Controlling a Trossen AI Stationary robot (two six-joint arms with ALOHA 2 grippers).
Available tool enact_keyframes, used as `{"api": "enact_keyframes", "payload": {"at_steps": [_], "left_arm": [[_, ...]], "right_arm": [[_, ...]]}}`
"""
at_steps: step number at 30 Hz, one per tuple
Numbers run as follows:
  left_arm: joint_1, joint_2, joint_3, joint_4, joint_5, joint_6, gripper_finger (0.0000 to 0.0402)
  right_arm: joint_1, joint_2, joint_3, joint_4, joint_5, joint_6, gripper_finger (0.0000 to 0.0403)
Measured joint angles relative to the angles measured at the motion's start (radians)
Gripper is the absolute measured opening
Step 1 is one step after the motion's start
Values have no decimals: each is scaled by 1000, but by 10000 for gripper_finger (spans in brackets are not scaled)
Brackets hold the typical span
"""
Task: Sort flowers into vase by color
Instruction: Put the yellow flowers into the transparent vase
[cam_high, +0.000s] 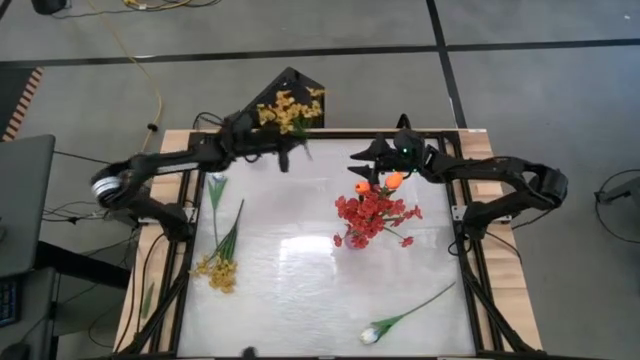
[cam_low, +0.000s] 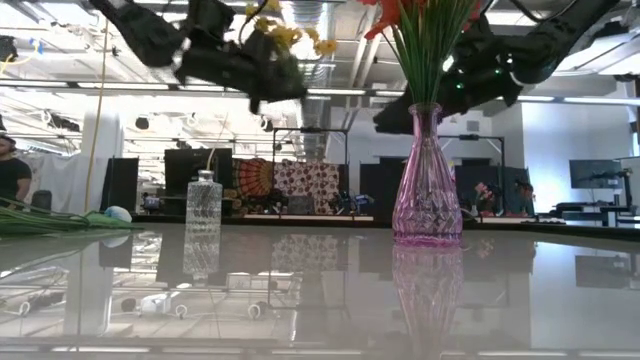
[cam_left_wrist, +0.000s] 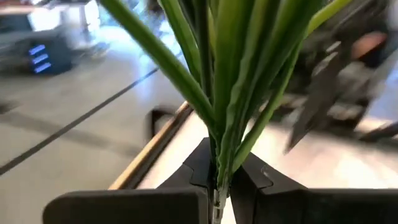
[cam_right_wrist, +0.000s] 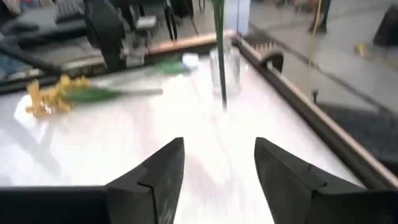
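The left gripper (cam_high: 283, 152) is raised above the far left part of the table (cam_high: 300, 290), clamped tight on the green stalks of a yellow spray (cam_high: 290, 108); in its wrist view the stalks (cam_left_wrist: 217, 124) rise straight out from between the closed fingers (cam_left_wrist: 199, 168), and in the overhead view the blossoms fan out beyond the fingertips, past the table's far edge. The clear vase (cam_low: 204, 205) stands on the table below and to the left of this gripper's fingertips. The right gripper (cam_high: 372, 152) hangs over the far right part of the table with its fingers (cam_right_wrist: 155, 177) spread apart and nothing between them. Just below and to the near side of it stands the pink vase (cam_low: 427, 185), holding red sprays (cam_high: 372, 215) and orange tulips (cam_high: 393, 181) close to the fingertips. Well to the near side of the left gripper, a second yellow spray (cam_high: 220, 270) lies flat by the table's left edge, with a white tulip (cam_high: 216, 185) beside it, closer to the gripper. Another white tulip (cam_high: 372, 334) lies at the near edge, well away from both grippers.
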Motion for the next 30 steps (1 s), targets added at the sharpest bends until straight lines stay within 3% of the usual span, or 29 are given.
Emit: {"api": "enact_keyframes", "payload": {"at_steps": [4,8,11,14,21,30], "left_arm": [[22,-186,0,-322,-204,124,13],[22,-348,-10,-531,-365,179,13],[24,-439,-26,-606,-460,195,13],[44,-508,-67,-581,-532,192,13],[126,-548,-182,-469,-511,132,13],[180,-536,-240,-397,-422,87,13]], "right_arm": [[2,-4,0,-50,0,-2,228],[16,19,0,-36,0,-6,228],[25,35,0,-25,0,-9,228],[36,51,0,-19,0,-28,228],[49,75,0,14,0,-29,228],[48,75,0,15,0,-23,228]]}}
